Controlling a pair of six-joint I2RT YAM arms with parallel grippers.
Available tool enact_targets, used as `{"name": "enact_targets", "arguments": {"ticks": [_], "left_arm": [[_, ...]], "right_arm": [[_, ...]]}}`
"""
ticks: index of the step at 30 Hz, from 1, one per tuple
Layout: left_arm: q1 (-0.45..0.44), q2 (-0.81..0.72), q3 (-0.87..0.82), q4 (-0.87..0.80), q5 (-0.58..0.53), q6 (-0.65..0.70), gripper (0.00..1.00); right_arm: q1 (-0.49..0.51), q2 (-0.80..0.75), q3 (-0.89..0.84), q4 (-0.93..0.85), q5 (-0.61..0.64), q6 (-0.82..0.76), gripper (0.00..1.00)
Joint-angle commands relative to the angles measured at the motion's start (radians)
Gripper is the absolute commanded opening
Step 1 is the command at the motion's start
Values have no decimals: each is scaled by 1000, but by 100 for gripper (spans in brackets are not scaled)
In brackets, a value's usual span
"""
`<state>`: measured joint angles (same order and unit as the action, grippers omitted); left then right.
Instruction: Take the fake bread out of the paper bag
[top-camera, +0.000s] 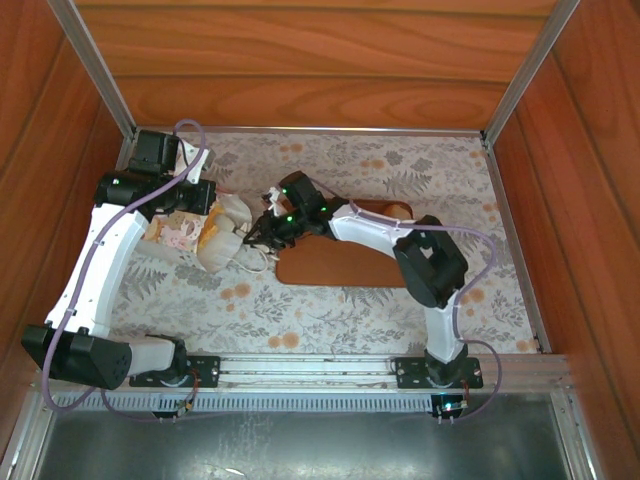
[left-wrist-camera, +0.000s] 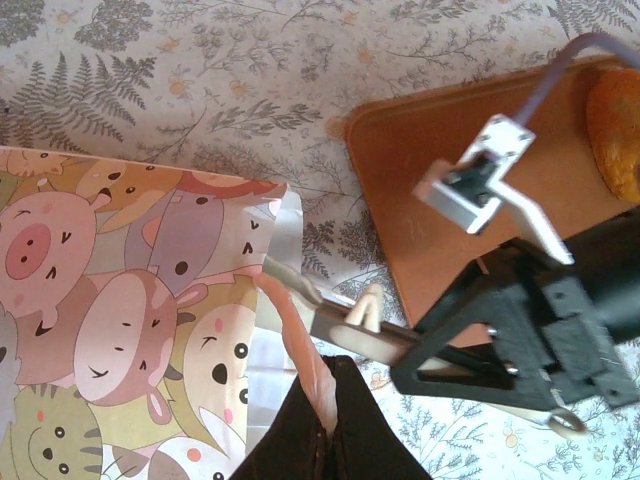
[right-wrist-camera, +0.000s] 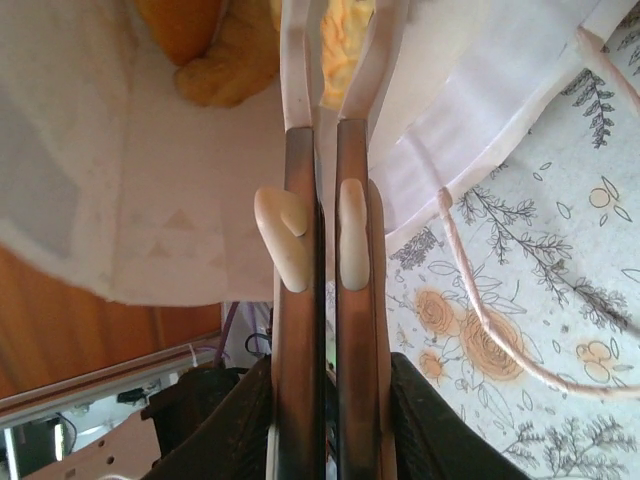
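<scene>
The table, covered in pale fern-and-flower printed cloth, carries a flat brown rounded-rectangle tray. A white paper bag with cartoon-animal sides lies tipped over just left of it.

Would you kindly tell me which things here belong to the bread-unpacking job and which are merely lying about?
Job in hand:
- paper bag
- fake bread inside it
- one bread piece already out
- brown tray

Lying about:
- floral table cover

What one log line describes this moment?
left tool: shut on paper bag handle | right tool: inside bag, jaws narrow, fake bread at tips, grip unclear | another bread: on tray
</scene>
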<state>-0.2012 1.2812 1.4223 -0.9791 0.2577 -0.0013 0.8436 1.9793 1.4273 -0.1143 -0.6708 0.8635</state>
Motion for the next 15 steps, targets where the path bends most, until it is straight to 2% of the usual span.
{"name": "enact_targets", "arguments": {"ticks": [1,5,15], "left_arm": [[-4,-22,7,12,-5,-11,0],[-3,-22,11,13,-11,-6,0],[-3,-23,6,12,-11,-7,0]], "right_arm": [[-6,-83,-28,-44,42,-85,23],[-6,-122,-44,-155,77,-148,22],[-8,-233,-75,-267,151,-239,20]]}}
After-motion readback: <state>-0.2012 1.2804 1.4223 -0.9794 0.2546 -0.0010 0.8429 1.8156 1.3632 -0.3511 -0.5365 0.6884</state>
